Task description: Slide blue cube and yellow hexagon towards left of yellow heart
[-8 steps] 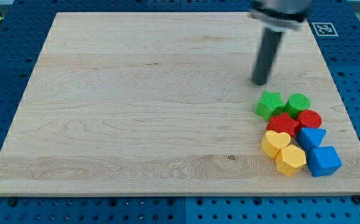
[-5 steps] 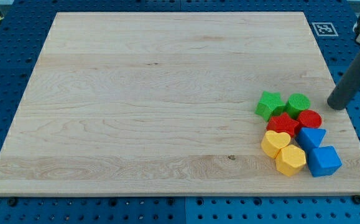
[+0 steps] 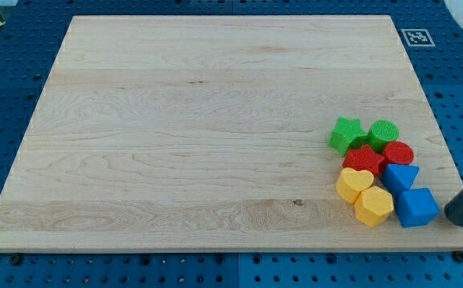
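Note:
The blue cube (image 3: pixel 416 207) sits at the lower right of the wooden board (image 3: pixel 199 136). The yellow hexagon (image 3: pixel 373 206) lies just left of it, touching. The yellow heart (image 3: pixel 353 183) lies up and left of the hexagon, touching it. My tip (image 3: pixel 457 219) is at the view's right edge, just right of the blue cube, a small gap apart, near the board's right edge.
A blue triangle (image 3: pixel 400 175) sits above the cube. A red star (image 3: pixel 365 159), a red cylinder (image 3: pixel 398 153), a green star (image 3: pixel 346 134) and a green cylinder (image 3: pixel 383 133) are packed above. A marker tag (image 3: pixel 417 37) lies off the board's top right corner.
My tip has swept from above the green blocks to the right, then down the right edge to beside the blue cube. No block has moved.

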Action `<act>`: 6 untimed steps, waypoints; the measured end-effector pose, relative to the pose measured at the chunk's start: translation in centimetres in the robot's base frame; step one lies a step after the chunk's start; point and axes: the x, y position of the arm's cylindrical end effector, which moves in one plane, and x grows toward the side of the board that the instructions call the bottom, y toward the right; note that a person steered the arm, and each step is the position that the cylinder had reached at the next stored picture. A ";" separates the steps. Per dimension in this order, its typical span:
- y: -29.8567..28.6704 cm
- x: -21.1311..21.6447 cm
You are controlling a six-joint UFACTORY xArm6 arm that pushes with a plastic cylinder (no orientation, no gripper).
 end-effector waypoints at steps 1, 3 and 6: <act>-1.8 0.0; -5.1 0.0; -6.6 2.3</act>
